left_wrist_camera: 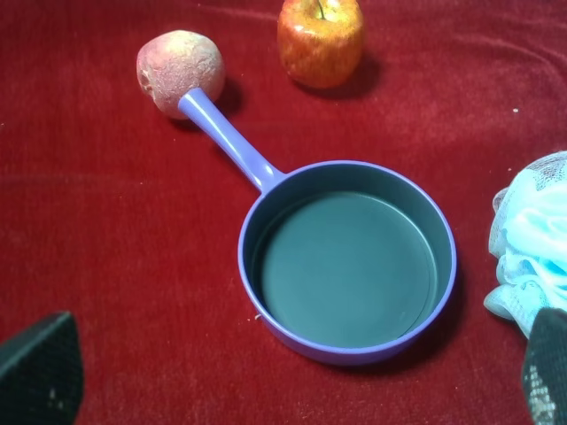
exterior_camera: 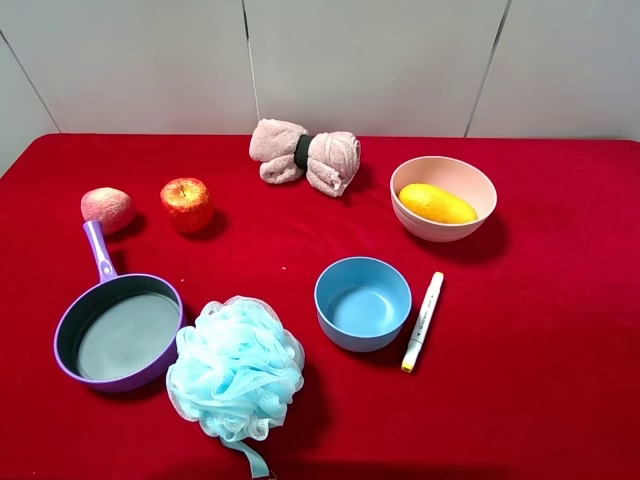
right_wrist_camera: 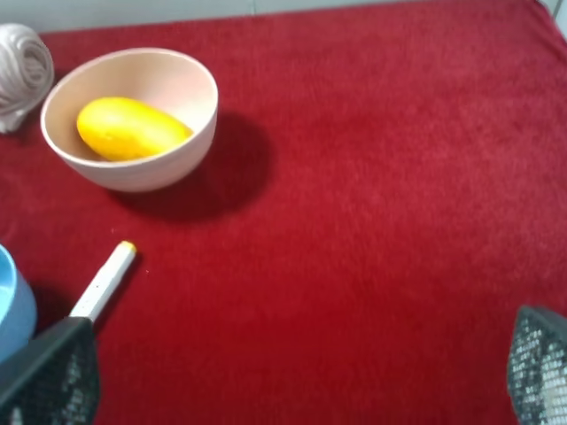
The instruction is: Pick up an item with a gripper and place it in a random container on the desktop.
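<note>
Your smooth yellow oval fruit [exterior_camera: 437,203] lies inside the pale pink round bowl [exterior_camera: 478,178] on the red cloth desktop [exterior_camera: 540,330], beside a rolled pink towel [exterior_camera: 305,156]. Your right gripper [right_wrist_camera: 288,381] hangs spread wide and empty above bare cloth. Your left gripper [left_wrist_camera: 292,376], equally wide, hovers over the purple handled pan [left_wrist_camera: 347,262].

Lab/test bench: red cloth desktop [exterior_camera: 560,330], plain white panel wall [exterior_camera: 370,60], staged props.
</note>
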`<state>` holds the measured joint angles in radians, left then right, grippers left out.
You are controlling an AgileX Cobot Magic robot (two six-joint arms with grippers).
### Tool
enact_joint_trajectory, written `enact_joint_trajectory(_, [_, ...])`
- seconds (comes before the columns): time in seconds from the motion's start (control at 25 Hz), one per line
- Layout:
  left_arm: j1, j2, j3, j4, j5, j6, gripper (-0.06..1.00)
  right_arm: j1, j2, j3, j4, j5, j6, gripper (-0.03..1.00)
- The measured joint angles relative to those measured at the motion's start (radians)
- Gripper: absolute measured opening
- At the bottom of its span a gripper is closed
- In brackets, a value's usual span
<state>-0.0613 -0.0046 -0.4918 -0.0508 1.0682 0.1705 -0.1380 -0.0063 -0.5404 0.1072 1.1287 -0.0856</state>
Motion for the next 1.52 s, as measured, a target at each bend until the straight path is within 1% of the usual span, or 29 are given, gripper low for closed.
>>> enact_joint_trajectory(0.2, [0.000, 0.000, 0.000, 0.000, 0.000, 0.000, 0.99, 0.000, -0.001, 0.025, -0.001, -0.072, 0.000, 0.69])
enact_joint_trajectory(0.36, [0.000, 0.000, 0.000, 0.000, 0.000, 0.000, 0.99, 0.013, -0.001, 0.038, -0.002, -0.092, 0.000, 0.69])
enact_joint_trajectory(0.6, [0.000, 0.000, 0.000, 0.000, 0.000, 0.000, 0.99, 0.095, -0.001, 0.038, -0.002, -0.094, 0.000, 0.69])
enact_joint_trajectory(1.52, [0.000, 0.000, 0.000, 0.000, 0.000, 0.000, 0.99, 0.099, -0.001, 0.038, 0.000, -0.094, 0.000, 0.69])
